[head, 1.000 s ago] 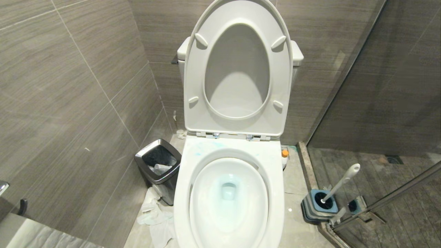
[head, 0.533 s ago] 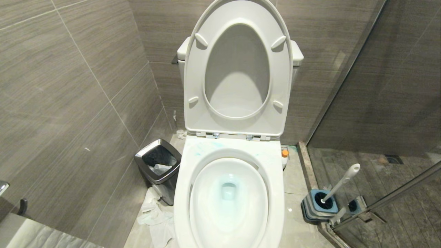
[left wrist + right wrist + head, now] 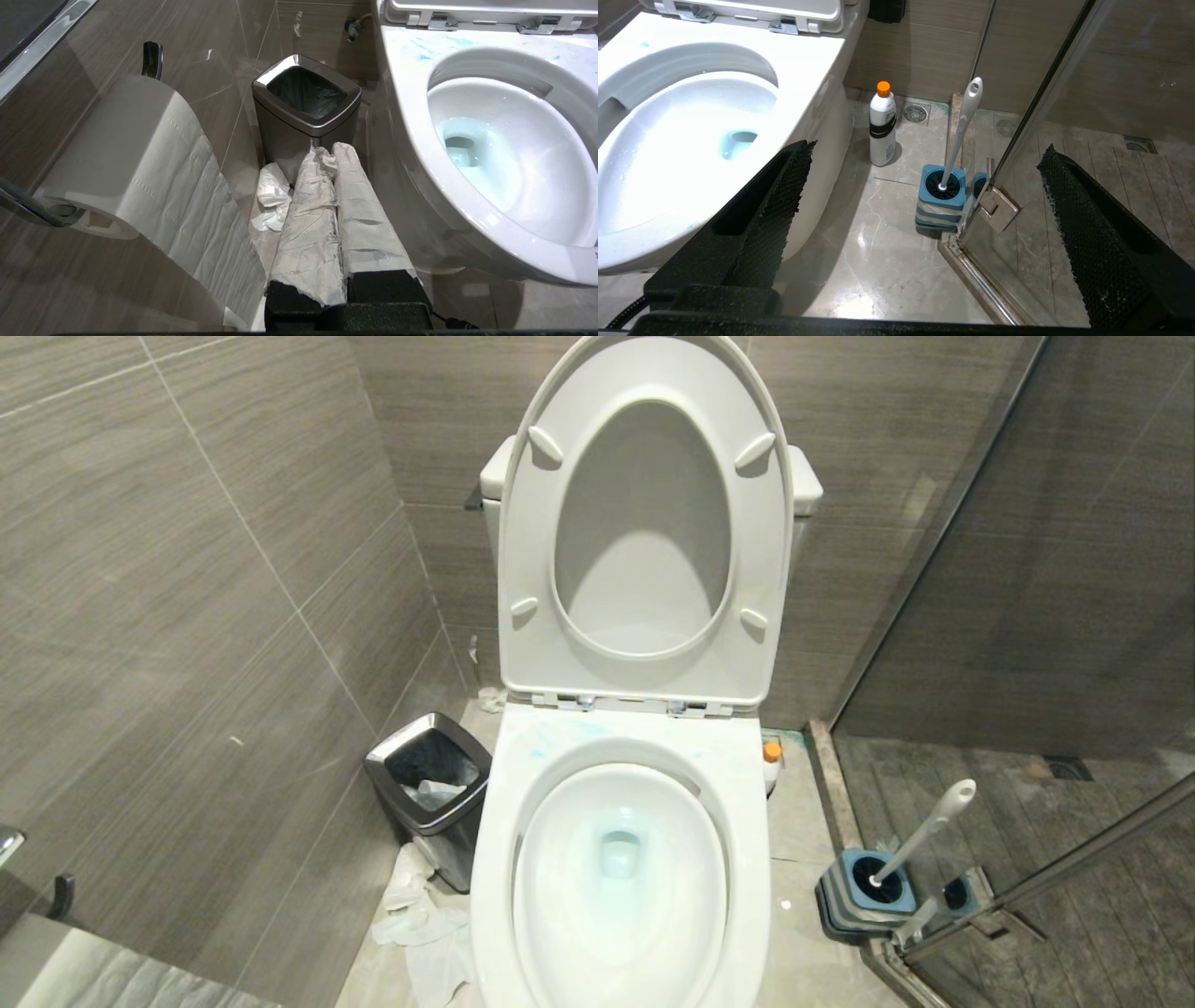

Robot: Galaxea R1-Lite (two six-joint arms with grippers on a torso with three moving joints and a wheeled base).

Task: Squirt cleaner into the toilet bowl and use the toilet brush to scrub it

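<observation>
No writing, brand, number or sign can be read anywhere. The cleaner bottle (image 3: 882, 125), standing on the floor just beside the toilet bowl (image 3: 803, 60), carries a dark band around its middle and a pale label below it, but any print on them is too small to make out. The toilet brush (image 3: 962, 126) and its striped holder, further from the toilet bowl than the bottle, bear no legible marks. The toilet bowl's rim shows only blue smears, not lettering.
</observation>
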